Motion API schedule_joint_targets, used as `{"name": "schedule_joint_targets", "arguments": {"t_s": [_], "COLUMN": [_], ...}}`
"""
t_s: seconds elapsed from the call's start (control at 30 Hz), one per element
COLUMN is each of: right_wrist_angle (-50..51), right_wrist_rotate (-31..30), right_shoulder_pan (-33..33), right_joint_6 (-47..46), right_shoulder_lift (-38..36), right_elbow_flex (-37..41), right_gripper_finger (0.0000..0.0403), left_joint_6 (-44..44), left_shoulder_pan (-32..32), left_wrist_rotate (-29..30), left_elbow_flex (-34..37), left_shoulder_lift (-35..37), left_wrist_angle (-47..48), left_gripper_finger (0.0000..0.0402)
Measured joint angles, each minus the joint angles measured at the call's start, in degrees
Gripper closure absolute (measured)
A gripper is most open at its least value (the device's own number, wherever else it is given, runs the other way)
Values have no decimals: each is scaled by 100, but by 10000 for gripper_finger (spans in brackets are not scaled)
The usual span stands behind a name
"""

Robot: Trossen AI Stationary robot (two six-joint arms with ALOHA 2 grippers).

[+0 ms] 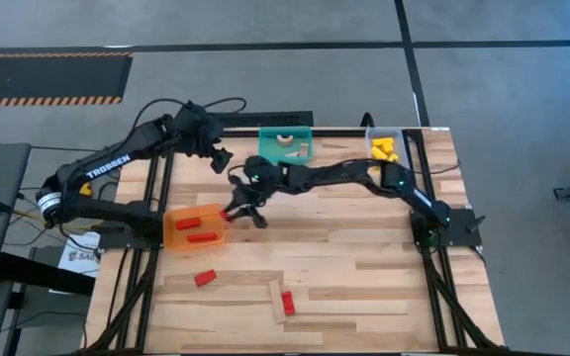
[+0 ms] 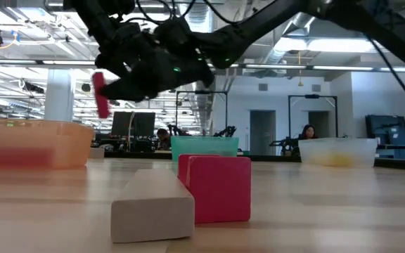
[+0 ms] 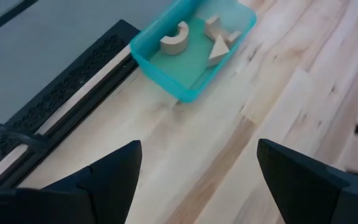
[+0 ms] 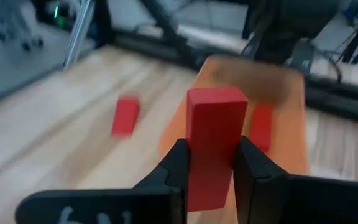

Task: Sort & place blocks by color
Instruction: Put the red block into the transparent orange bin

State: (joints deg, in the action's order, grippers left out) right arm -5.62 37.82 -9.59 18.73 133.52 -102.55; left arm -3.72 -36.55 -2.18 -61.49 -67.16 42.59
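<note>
- The right gripper pinches a red block upright between its fingers, hanging just off the orange bin's three o'clock edge, probably to drop it in with the reds.
- Two red blocks already lie in that bin.
- The left gripper waits with jaws spread and empty near the teal bin, which holds pale wooden pieces.
- At six o'clock of the table, another red block touches a pale bar; a loose red block lies nearby.
- Yellow blocks fill the clear bin at one o'clock.
</note>
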Motion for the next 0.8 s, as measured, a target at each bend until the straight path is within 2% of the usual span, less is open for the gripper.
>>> {"name": "schedule_joint_targets", "arguments": {"t_s": [0.17, 0.37, 0.47, 0.57, 0.8], "right_wrist_angle": [-871, -1119, -1080, -1102, -978], "right_wrist_rotate": [-90, -1135, -1277, -1294, -1389], "right_shoulder_pan": [112, 383, 454, 468, 328], "right_joint_6": [-1103, -1490, -1664, -1631, -2009], "right_shoulder_lift": [567, 1076, 1136, 1116, 1119], "right_elbow_flex": [-836, -1577, -1700, -1726, -1719], "right_gripper_finger": [331, 330, 318, 284, 154], "left_joint_6": [-3, 132, 178, 214, 209], "left_shoulder_pan": [-18, -20, -18, -20, -20], "left_wrist_rotate": [-65, -204, -233, -221, -507], "left_elbow_flex": [0, 0, 0, 0, 0], "left_shoulder_lift": [0, 0, 0, 0, 0], "left_wrist_angle": [109, 204, 196, 194, 78], "left_gripper_finger": [95, 95, 95, 95, 95]}}
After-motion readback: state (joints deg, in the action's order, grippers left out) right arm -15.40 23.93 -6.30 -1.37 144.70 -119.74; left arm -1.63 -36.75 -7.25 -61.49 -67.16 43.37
